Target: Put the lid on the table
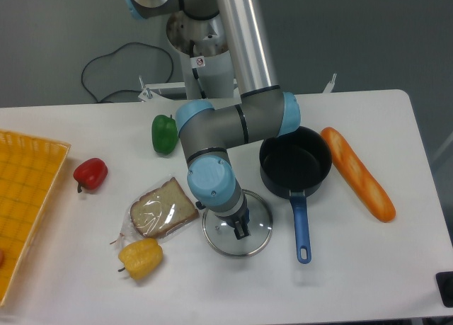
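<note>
A dark saucepan (295, 162) with a blue handle stands right of the middle, its handle pointing to the near side. Just right of it lies a long orange baguette (357, 173), set diagonally. A green pepper (164, 133) is farther back, left of the middle. A red pepper (90, 173) lies more to the left, near a yellow mesh tray (25, 197) at the left edge. A wrapped slice of bread (163, 207) lies near the middle, and a yellow pepper (141, 258) sits just in front of it.
</note>
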